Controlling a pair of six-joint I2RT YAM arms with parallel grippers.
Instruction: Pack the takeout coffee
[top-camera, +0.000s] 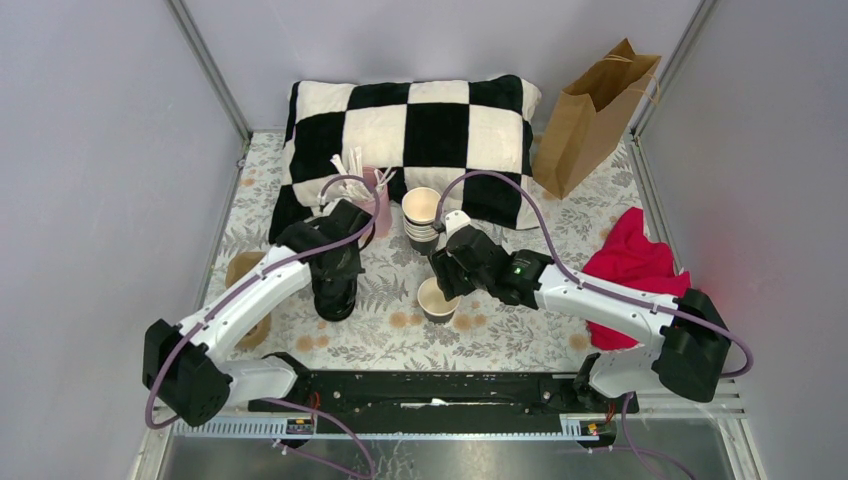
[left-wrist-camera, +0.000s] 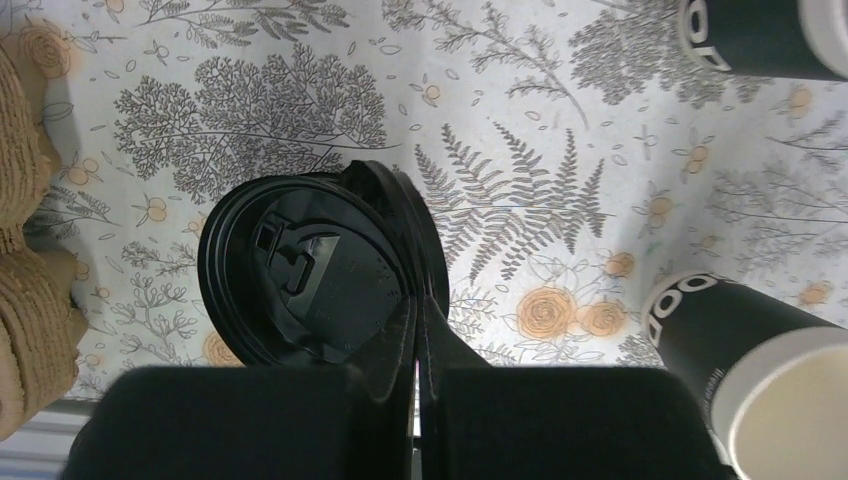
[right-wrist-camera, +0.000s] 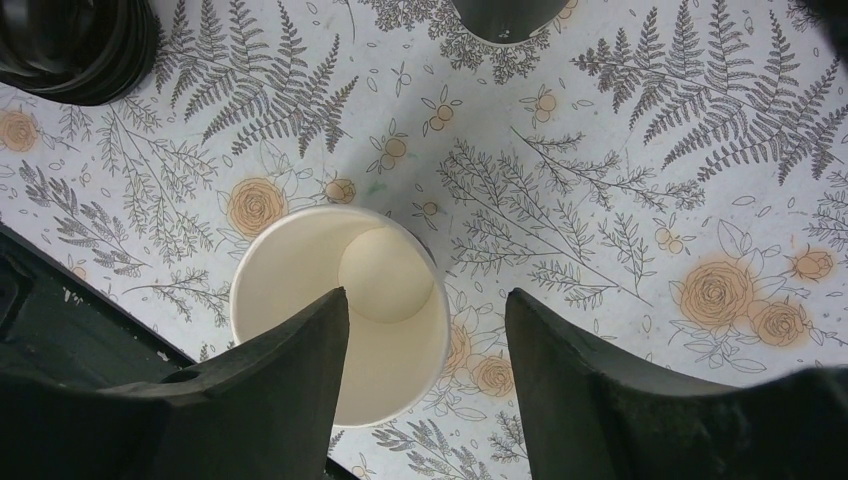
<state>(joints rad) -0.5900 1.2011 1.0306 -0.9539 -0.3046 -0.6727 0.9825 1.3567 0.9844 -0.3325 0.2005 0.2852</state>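
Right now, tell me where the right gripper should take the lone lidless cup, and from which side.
Probably pinch its rim wall from straight above, one finger inside, one outside: the lone lidless cup stands upright, mouth open, directly under the open right gripper.

Round black plastic lid pinched at its rim by the closed left gripper, over a white floral-print tablecloth, lidless black paper cup lower right, another black lettered cup top right
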